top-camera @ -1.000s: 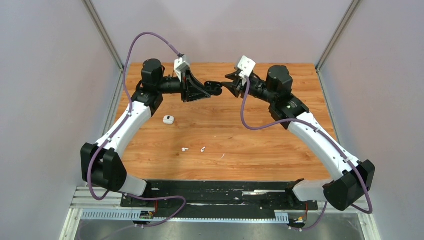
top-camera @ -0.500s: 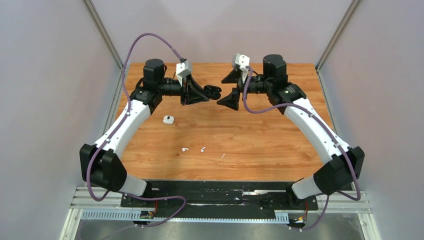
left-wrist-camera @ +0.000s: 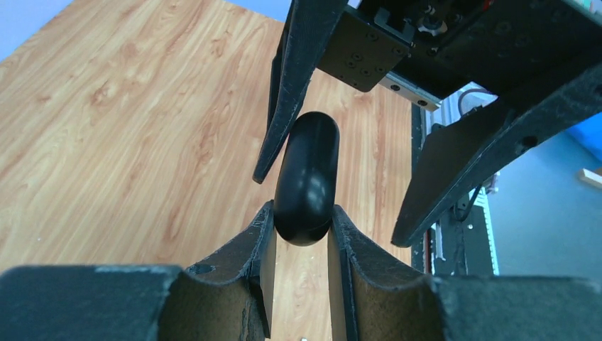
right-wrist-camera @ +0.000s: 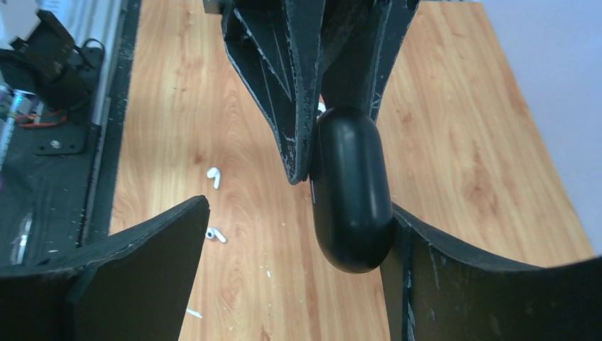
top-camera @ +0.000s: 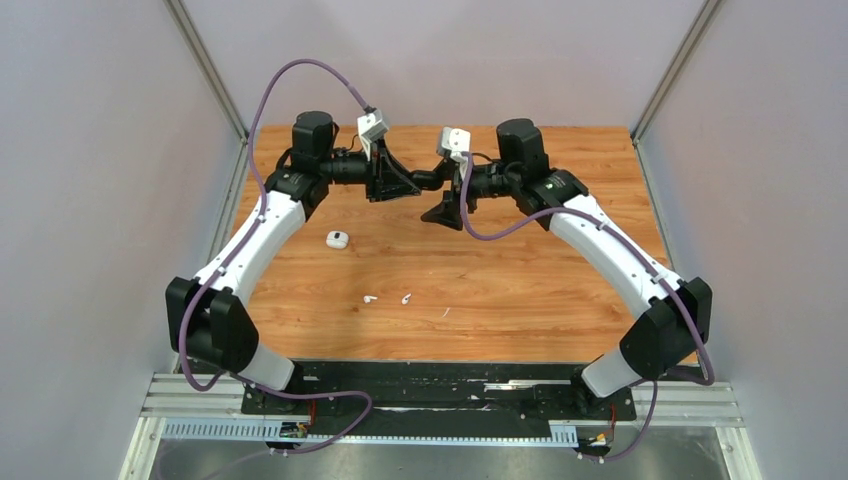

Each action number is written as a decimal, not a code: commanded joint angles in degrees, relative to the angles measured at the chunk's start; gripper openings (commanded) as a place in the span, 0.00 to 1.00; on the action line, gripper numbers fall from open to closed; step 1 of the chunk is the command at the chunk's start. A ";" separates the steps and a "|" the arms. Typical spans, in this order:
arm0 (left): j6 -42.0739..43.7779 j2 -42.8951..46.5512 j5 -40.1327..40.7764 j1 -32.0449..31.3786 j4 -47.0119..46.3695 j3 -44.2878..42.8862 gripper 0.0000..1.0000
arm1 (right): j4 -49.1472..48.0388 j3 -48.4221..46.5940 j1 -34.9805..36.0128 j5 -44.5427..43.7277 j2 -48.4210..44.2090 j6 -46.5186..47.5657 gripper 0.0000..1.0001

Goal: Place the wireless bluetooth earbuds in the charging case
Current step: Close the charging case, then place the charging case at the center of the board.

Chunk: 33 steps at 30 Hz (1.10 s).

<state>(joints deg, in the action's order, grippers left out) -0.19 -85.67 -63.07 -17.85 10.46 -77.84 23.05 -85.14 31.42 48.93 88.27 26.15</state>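
Note:
My left gripper [top-camera: 425,183] is shut on a glossy black pill-shaped case [left-wrist-camera: 307,177] and holds it above the back middle of the table; the grip also shows in the left wrist view [left-wrist-camera: 302,213]. My right gripper [top-camera: 447,190] is open around the case's free end [right-wrist-camera: 351,192]. One of its fingers [right-wrist-camera: 426,284] touches the case, and the other finger [right-wrist-camera: 142,263] stands well apart. Two tiny white earbuds [top-camera: 370,298] [top-camera: 406,297] lie loose on the wood near the front middle. They also show in the right wrist view [right-wrist-camera: 214,177] [right-wrist-camera: 215,234].
A small white rounded box [top-camera: 337,239] lies on the wooden table [top-camera: 560,290] left of centre. A thin white fleck [top-camera: 445,312] lies right of the earbuds. Grey walls and metal posts close in the sides and the back.
My right arm has swung left and its open gripper has come around the black case held by my left gripper. The left gripper has shifted slightly. The earbuds have not moved.

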 commanded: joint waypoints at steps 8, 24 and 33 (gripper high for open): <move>-3.82 -4.73 3.33 0.18 4.83 -3.25 0.00 | -5.97 7.91 0.95 -13.09 -7.47 4.15 0.90; -24.08 -26.87 12.70 -0.33 -5.22 1.33 0.00 | -2.44 18.40 -11.64 -12.91 -13.93 -4.61 1.00; -28.58 -36.59 13.99 -5.06 -7.30 -2.76 0.00 | -1.42 20.13 -11.64 -13.82 -15.36 -4.01 1.00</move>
<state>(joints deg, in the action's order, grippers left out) -25.67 -120.95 -50.06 -20.69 6.04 -77.17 20.82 -66.17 19.70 35.38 74.78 22.74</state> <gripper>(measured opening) 0.345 0.998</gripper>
